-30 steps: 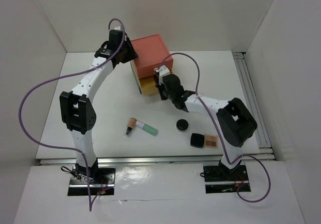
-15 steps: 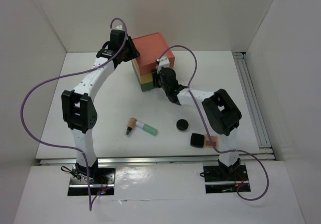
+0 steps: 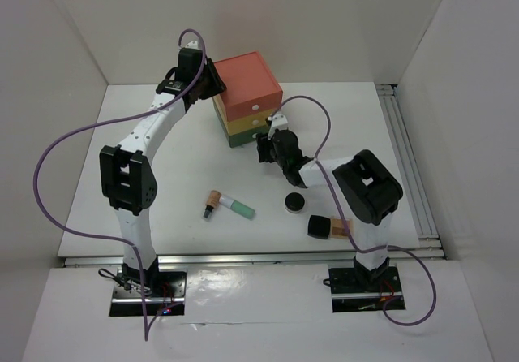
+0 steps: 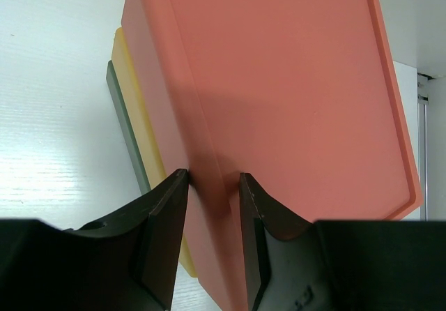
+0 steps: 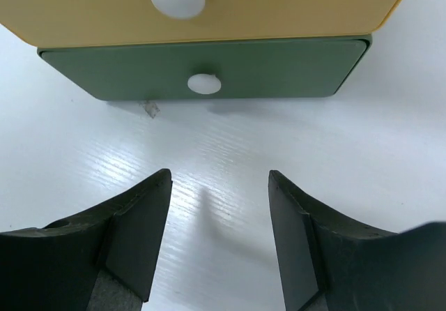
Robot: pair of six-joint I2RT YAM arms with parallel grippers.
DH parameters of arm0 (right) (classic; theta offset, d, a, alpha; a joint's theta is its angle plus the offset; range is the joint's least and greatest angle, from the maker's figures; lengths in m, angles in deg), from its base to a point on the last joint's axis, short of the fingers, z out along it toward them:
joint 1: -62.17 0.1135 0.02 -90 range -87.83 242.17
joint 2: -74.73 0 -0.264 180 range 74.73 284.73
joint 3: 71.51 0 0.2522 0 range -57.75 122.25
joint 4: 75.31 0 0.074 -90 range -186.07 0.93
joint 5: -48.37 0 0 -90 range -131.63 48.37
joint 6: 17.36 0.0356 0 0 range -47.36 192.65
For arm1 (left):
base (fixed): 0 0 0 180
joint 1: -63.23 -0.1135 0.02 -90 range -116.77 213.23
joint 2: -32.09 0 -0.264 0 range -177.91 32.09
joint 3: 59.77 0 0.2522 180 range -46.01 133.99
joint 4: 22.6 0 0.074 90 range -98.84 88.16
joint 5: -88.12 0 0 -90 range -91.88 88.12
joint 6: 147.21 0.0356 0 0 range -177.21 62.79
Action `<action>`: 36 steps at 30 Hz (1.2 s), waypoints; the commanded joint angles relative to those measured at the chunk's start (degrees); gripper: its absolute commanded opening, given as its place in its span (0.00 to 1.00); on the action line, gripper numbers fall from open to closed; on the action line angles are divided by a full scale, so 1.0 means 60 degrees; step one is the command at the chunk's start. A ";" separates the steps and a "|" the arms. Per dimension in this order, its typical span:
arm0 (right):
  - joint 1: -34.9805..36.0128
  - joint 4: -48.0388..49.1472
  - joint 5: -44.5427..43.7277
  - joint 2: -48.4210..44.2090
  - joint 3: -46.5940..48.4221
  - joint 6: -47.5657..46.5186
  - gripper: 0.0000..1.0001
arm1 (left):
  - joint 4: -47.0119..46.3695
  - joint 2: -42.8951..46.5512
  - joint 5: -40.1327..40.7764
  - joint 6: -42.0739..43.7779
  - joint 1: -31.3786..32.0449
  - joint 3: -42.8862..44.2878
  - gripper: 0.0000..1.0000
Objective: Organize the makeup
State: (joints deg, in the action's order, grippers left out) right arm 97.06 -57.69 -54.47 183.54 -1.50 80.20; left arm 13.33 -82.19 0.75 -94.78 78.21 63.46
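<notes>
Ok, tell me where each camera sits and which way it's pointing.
Top external: above and behind the bases, looking down on the table; the left arm and right arm show.
Left wrist: on the left arm, looking along the left end effector, clamped on the drawer box's orange top edge.
Right wrist: on the right arm, facing the box's yellow and green front past the open right end effector.
All three views share the drawer box.

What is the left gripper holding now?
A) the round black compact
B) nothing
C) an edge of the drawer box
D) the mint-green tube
C: in the left wrist view, the left gripper is closed with a finger on each side of the orange edge of the drawer box.
</notes>
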 commanded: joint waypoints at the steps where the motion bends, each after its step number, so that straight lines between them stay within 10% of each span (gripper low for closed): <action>1: -0.0191 0.1462 0.0879 -0.0017 -0.0058 -0.0204 0.65 | 0.1534 -0.0451 -0.0322 0.0445 0.0227 -0.0447 0.47; 22: -0.0454 0.2842 0.1452 0.2444 0.1948 -0.0101 0.68 | 0.1534 -0.0626 -0.0498 0.0445 0.0227 -0.0359 0.46; 36: -0.0454 0.3018 0.1759 0.2417 0.1934 -0.0189 0.22 | 0.1534 -0.0538 -0.0395 0.0533 0.0227 -0.0359 0.46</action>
State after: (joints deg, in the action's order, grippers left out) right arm 94.37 -44.97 -45.21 198.08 8.16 79.06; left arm 13.31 -82.19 0.73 -94.64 78.25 63.46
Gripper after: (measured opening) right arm 0.314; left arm 0.464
